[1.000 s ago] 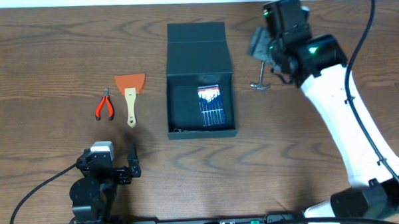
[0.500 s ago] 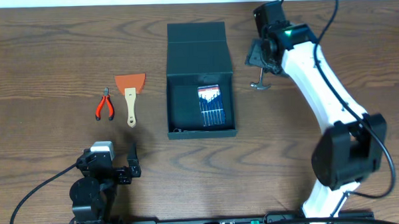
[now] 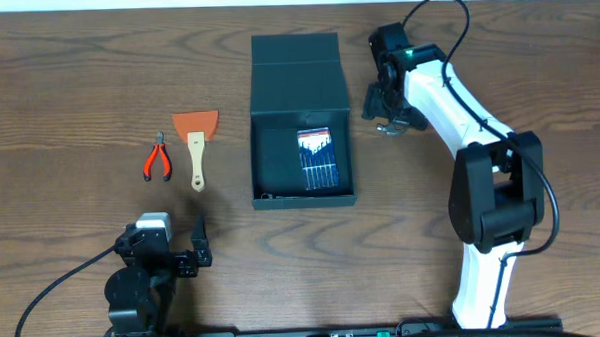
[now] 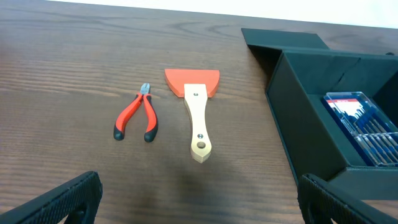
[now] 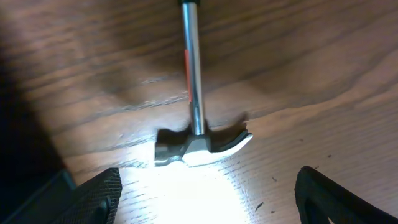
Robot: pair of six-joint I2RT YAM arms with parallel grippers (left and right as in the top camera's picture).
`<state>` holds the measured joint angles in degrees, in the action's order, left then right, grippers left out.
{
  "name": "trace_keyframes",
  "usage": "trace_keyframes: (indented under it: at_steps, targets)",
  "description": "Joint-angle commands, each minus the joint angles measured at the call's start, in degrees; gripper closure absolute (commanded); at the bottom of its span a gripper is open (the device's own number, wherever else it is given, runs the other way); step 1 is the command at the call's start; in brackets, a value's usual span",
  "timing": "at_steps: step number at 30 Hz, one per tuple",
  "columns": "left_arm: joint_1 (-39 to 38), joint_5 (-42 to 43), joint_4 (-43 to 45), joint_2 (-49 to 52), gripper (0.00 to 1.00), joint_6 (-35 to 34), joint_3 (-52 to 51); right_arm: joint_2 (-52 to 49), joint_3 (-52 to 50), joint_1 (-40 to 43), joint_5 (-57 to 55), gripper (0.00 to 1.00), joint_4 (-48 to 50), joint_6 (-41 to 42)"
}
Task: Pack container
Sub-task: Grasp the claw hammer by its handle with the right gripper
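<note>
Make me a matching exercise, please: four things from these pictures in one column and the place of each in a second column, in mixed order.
Things:
1. pliers
2. scraper
3. hammer
4. blue case

Places:
A. inside the container
B. on the table, right of the container in the overhead view
C. on the table, farthest left
D. on the table, between the pliers and the container

Pairs: 1-C; 2-D; 3-B; 4-A
</note>
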<state>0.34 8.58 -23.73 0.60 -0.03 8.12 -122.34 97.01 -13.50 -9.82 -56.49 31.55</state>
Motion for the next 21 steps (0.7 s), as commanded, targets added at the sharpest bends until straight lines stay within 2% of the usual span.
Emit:
trace_keyframes:
  at_steps: [1, 11, 21]
  targets:
    - [0.35, -0.28, 0.0, -0.26, 0.02, -0.07, -1.16, -1.07, -0.07, 1.73, 1.81, 0.18, 0.11, -1.51]
    - [0.35, -0.28, 0.0, -0.26, 0.02, -0.07, -1.16, -1.55, -0.07, 3.23, 11.1, 0.18, 3.13, -11.08]
    - [0.35, -0.28, 0.0, -0.26, 0.01, -0.07, -1.16, -1.55, -0.63, 4.5, 11.15, 0.15, 3.34, -11.5]
